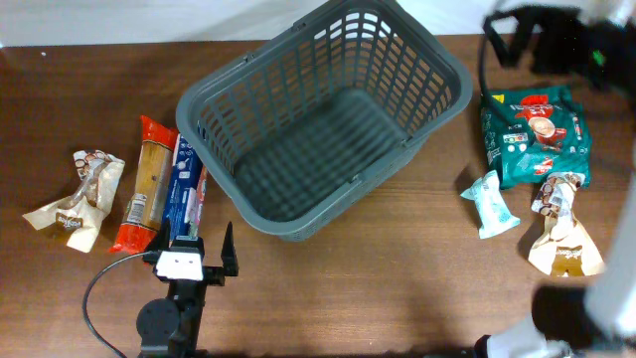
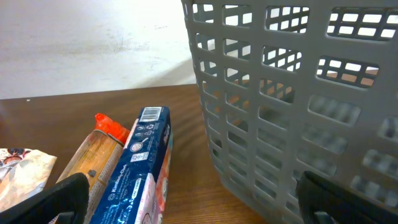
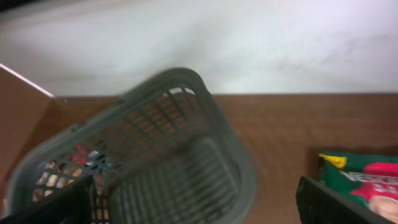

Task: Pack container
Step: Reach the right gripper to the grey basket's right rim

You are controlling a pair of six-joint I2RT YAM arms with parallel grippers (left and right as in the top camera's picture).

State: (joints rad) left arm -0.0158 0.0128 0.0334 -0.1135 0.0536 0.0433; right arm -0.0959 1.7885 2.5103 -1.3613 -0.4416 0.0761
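Observation:
The container [image 1: 328, 119], a large dark grey lattice basket, stands empty at the table's middle. My left gripper [image 1: 202, 249] is open and empty at the front left. It sits just before a blue packet [image 1: 186, 194] and an orange packet [image 1: 147, 184]. In the left wrist view the open jaws [image 2: 199, 210] span the blue packet [image 2: 140, 168] and the basket's wall [image 2: 298, 93]. My right gripper [image 1: 532, 40] is blurred, at the back right above the table. Its jaws [image 3: 196, 208] are open and empty, facing the basket [image 3: 186, 81] and a green packet [image 3: 367, 177].
A beige wrapper [image 1: 79, 199] lies at the far left. At the right lie the green packet [image 1: 537, 134], a small light blue packet [image 1: 492, 204] and another beige wrapper [image 1: 561, 239]. A white wall runs behind the table.

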